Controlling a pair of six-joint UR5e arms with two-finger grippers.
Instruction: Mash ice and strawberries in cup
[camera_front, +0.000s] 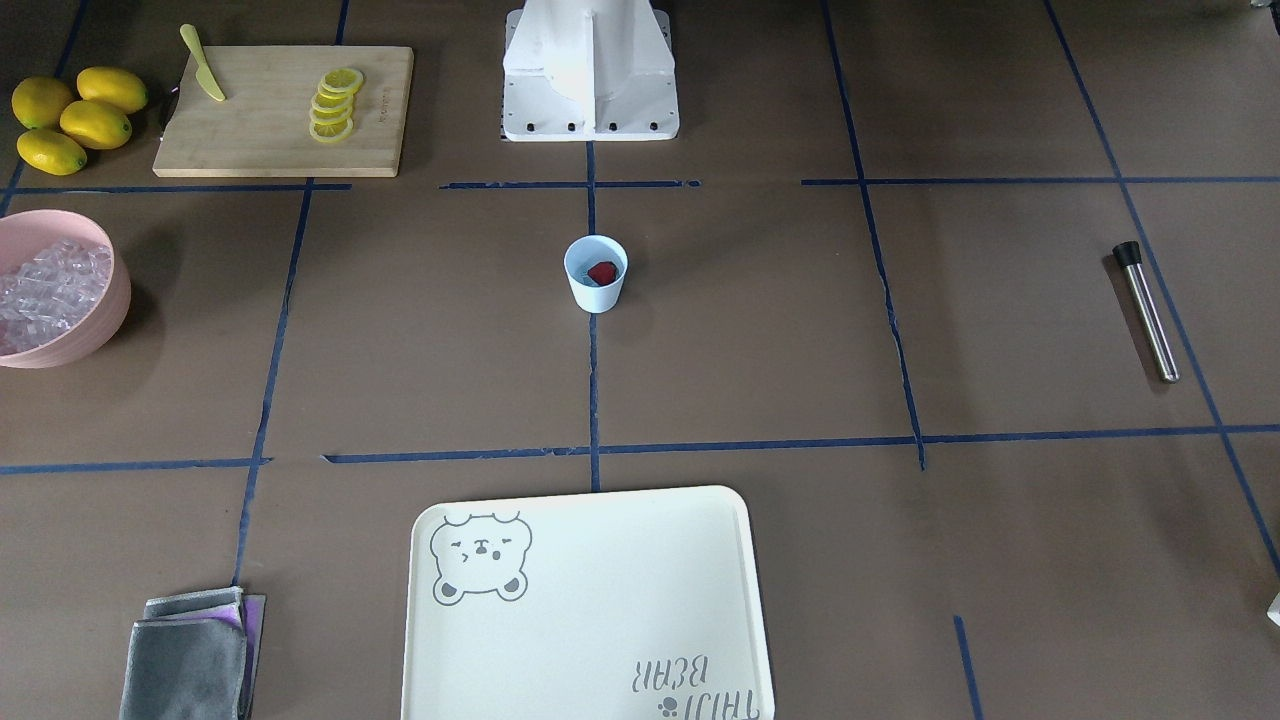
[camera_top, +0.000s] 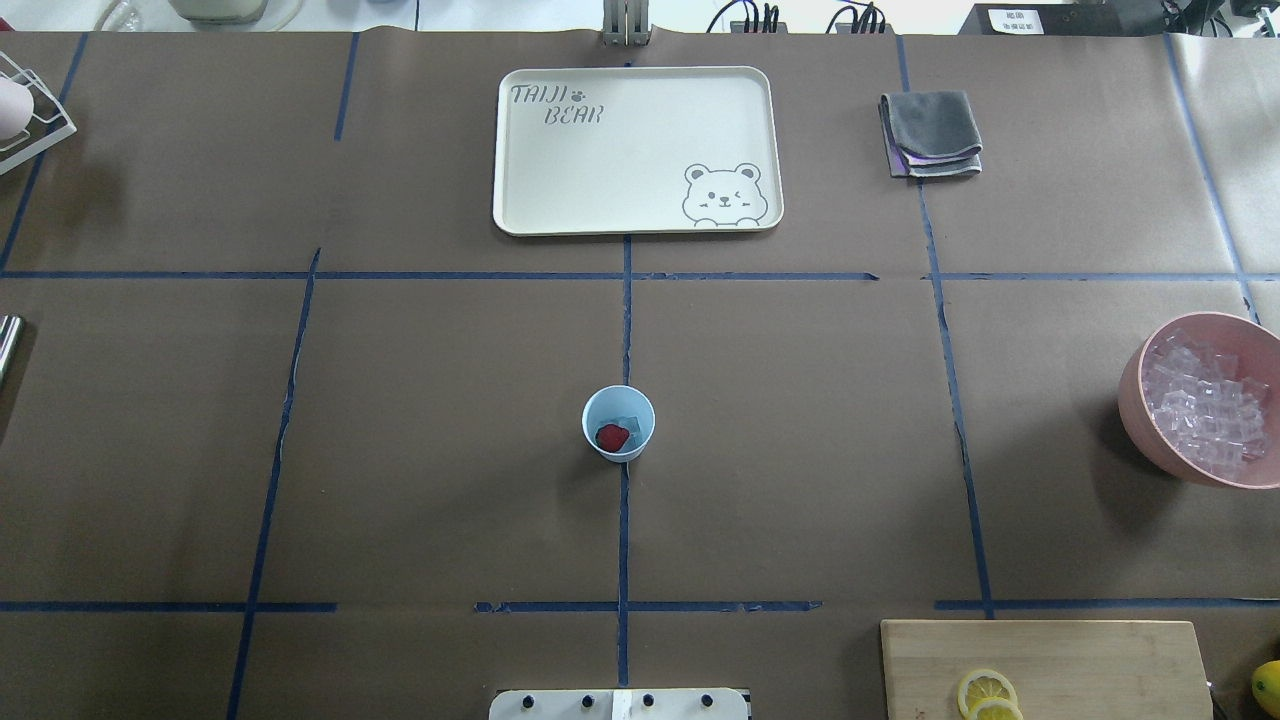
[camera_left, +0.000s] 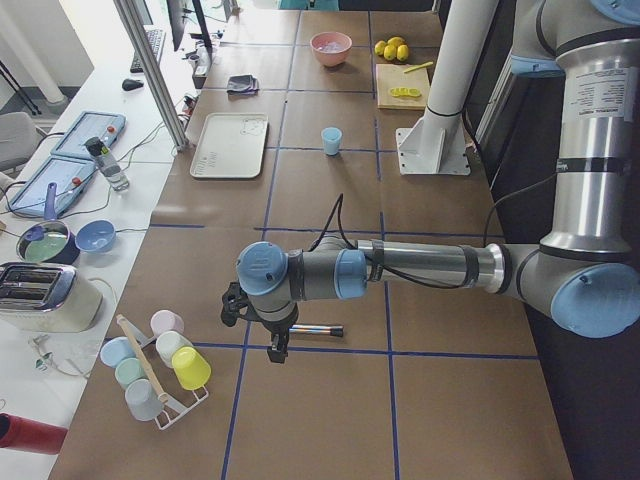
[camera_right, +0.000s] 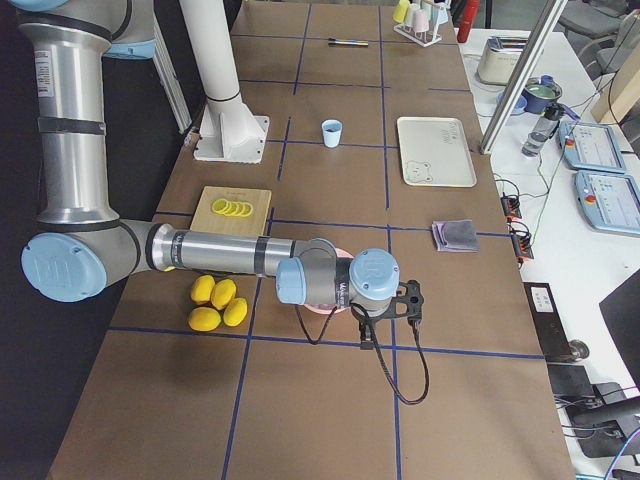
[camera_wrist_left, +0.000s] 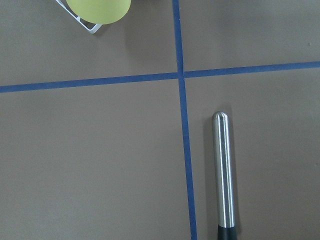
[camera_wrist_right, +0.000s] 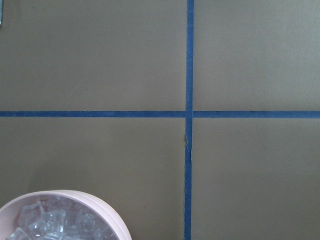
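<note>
Counter (camera_front: 760, 330): covered in matt brown paper, lined with blue tape (camera_front: 592, 400). Cup (camera_front: 596, 290) — smooth light-blue plastic, low sheen. Rod (camera_wrist_left: 223, 170): brushed metal with a soft gloss, and a matt black end cap. Board (camera_front: 270, 120): pale wood, matt. Tray (camera_front: 600, 600): smooth cream plastic, satin finish. Cloth (camera_front: 185, 655): soft grey fabric. Bowl (camera_front: 100, 330) — matt pink; its ice cubes (camera_front: 50, 290) are clear and glassy.

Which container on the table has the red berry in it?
The small light-blue cup in the table's middle holds the berry; the big pink bowl holds only ice cubes.
</note>
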